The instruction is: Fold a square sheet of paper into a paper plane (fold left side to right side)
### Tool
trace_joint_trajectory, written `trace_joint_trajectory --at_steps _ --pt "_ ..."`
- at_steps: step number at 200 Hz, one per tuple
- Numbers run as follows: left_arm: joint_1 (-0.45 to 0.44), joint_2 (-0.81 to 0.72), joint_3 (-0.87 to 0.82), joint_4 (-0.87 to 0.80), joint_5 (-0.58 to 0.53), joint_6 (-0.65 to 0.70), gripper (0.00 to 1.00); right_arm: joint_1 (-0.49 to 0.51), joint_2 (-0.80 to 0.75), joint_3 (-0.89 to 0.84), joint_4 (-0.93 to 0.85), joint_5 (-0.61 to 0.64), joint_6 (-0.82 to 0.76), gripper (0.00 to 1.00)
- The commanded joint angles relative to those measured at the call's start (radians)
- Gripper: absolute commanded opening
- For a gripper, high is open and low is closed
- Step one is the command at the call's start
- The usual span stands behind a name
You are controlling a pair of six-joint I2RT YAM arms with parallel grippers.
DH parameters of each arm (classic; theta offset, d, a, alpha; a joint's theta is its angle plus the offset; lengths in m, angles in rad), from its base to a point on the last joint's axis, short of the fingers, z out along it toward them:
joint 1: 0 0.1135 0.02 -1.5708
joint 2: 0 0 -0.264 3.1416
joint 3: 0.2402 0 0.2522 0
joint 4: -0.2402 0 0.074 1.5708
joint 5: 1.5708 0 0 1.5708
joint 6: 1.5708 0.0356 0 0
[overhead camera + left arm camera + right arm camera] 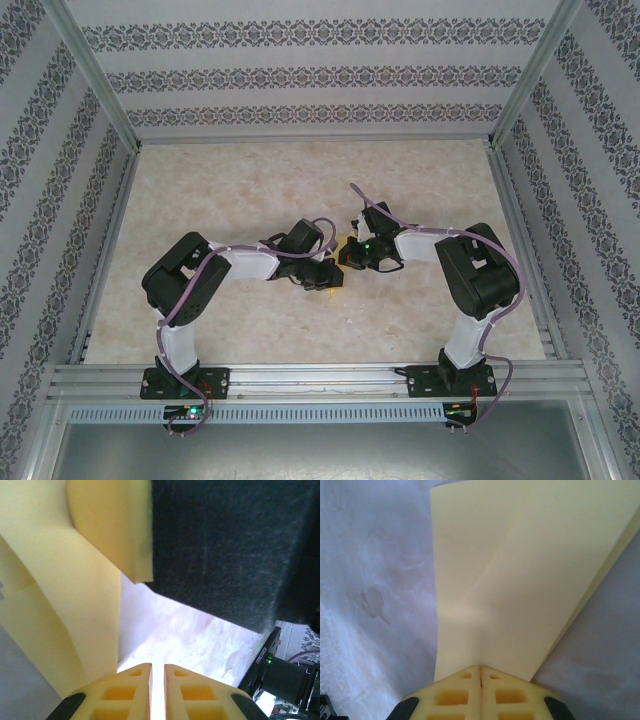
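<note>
The square sheet of paper [520,580] is plain yellow and partly folded, with a soft crease running up its middle. My right gripper [480,667] is shut on its near edge and holds it just above the table. In the left wrist view the paper [65,605] curves upward on the left, beside my left gripper [157,666]. The left jaws stand a narrow slit apart with nothing between them. The dark body of the right gripper [225,545] looms at the upper right. Seen from above, the left gripper [335,275] and right gripper [350,255] meet at the table's middle.
The marble-patterned table [250,190] is bounded by patterned walls and metal frame posts [100,80]. A metal rail [320,380] carries both arm bases at the near edge. Open tabletop lies all around the two grippers.
</note>
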Motion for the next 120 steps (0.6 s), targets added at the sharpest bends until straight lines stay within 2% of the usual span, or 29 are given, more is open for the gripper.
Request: trace_joint_trajectory --at_steps 1,120 --pt "-0.008 0.002 -0.002 -0.044 -0.029 0.029 0.13 0.025 0.089 -0.051 -0.162 0.155 -0.031 0.00" --pt "-0.008 -0.003 -0.043 -0.034 -0.049 0.021 0.13 0.027 0.087 -0.044 -0.173 0.158 -0.034 0.00"
